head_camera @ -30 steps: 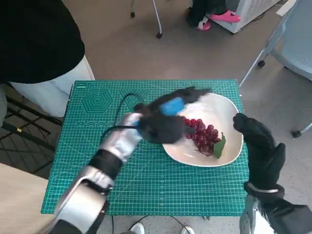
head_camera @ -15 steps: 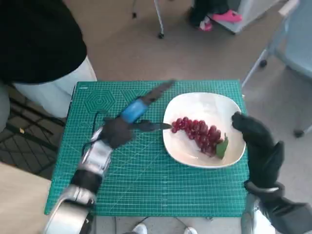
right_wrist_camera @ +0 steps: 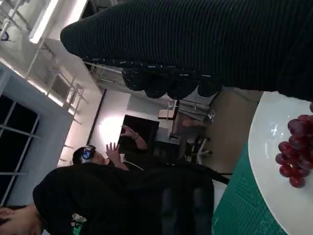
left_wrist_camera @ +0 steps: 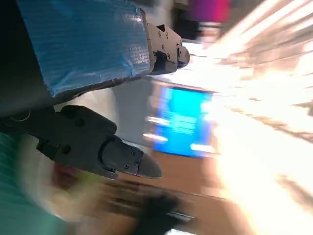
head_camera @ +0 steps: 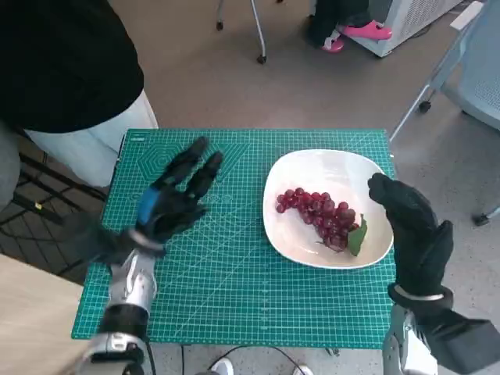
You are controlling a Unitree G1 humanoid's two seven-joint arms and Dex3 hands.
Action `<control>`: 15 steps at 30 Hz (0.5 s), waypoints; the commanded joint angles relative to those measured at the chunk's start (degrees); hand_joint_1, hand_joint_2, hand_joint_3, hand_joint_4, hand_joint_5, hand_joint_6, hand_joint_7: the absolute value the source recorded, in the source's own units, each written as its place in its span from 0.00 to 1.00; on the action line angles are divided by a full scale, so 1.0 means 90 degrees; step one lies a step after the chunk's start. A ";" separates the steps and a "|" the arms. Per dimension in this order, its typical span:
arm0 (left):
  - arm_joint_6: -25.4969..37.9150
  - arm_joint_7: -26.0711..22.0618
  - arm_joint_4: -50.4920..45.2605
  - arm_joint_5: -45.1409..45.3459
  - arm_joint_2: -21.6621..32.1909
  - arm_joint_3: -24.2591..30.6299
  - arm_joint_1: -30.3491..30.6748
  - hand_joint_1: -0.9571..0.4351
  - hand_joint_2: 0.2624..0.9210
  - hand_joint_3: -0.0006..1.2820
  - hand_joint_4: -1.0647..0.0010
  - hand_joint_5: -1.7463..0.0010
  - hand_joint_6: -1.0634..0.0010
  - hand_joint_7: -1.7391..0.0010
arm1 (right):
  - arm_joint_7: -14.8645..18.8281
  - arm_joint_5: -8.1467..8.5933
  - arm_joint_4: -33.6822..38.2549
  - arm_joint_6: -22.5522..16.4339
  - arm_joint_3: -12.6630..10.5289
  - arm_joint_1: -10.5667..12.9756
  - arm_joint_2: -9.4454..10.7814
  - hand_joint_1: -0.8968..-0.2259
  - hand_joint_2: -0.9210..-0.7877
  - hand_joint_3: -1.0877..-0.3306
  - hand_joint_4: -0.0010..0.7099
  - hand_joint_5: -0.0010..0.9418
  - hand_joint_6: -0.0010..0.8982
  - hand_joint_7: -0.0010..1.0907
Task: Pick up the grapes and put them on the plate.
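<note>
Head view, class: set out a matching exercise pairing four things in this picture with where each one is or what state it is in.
Things:
1. grapes
2. plate
3. left robot hand
4. right robot hand

Places or states:
A. open over the green mat, apart from the plate
B. lying on the plate
C. at the plate's right rim, holding nothing
D. white, on the mat's right part

Pairs: 1-B, 2-D, 3-A, 4-C
</note>
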 commanded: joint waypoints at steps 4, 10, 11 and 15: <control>-0.0268 -0.0195 -0.0115 -0.0065 -0.0114 0.0298 0.0275 0.36 0.98 0.00 0.85 0.99 0.68 0.99 | 0.0142 0.0013 0.0228 0.0110 0.0073 -0.0037 -0.0006 0.42 0.00 0.28 0.79 0.00 0.27 0.39; -0.0271 -0.0239 -0.0172 -0.0058 -0.0140 0.0411 0.0365 0.36 0.98 0.00 0.82 0.99 0.66 0.99 | 0.0204 0.0031 0.0249 0.0137 0.0087 -0.0088 -0.0021 0.42 0.00 0.28 0.79 0.00 0.27 0.40; -0.0272 -0.0243 -0.0173 -0.0052 -0.0140 0.0422 0.0372 0.36 0.98 0.00 0.81 0.99 0.66 0.99 | 0.0213 0.0034 0.0249 0.0145 0.0086 -0.0095 -0.0024 0.42 0.00 0.28 0.79 0.00 0.27 0.40; -0.0265 -0.0239 -0.0204 -0.0029 -0.0147 0.0438 0.0407 0.36 0.99 0.00 0.80 0.99 0.65 0.99 | 0.0247 0.0052 0.0239 0.0177 0.0083 -0.0111 -0.0037 0.42 0.00 0.28 0.79 0.00 0.26 0.40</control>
